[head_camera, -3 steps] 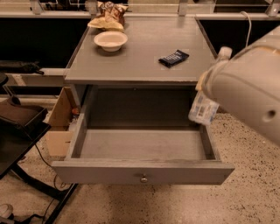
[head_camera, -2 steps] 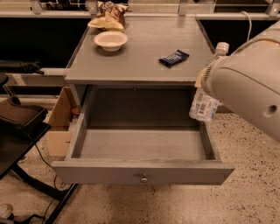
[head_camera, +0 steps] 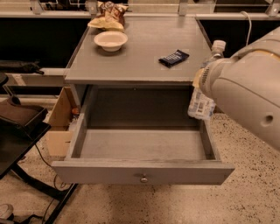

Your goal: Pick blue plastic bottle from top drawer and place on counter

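The blue plastic bottle (head_camera: 200, 105), clear with a white cap and a pale blue-white label, hangs tilted in the air at the right. It is above the right side of the open top drawer (head_camera: 140, 171), with its cap level with the counter's (head_camera: 144, 48) right edge. My gripper (head_camera: 204, 81) holds it around the middle and is mostly hidden behind my large white arm (head_camera: 249, 87). The drawer is pulled fully out and its inside is bare.
On the counter are a white bowl (head_camera: 110, 40) at the back left, a crumpled snack bag (head_camera: 109, 13) behind it, and a dark blue snack wrapper (head_camera: 173, 57) at the right. A cardboard box (head_camera: 59, 122) and black furniture (head_camera: 17, 127) stand to the left on the floor.
The bottle has risen a little with my arm and shifted slightly left toward the counter's right edge. The drawer and counter items have not moved.
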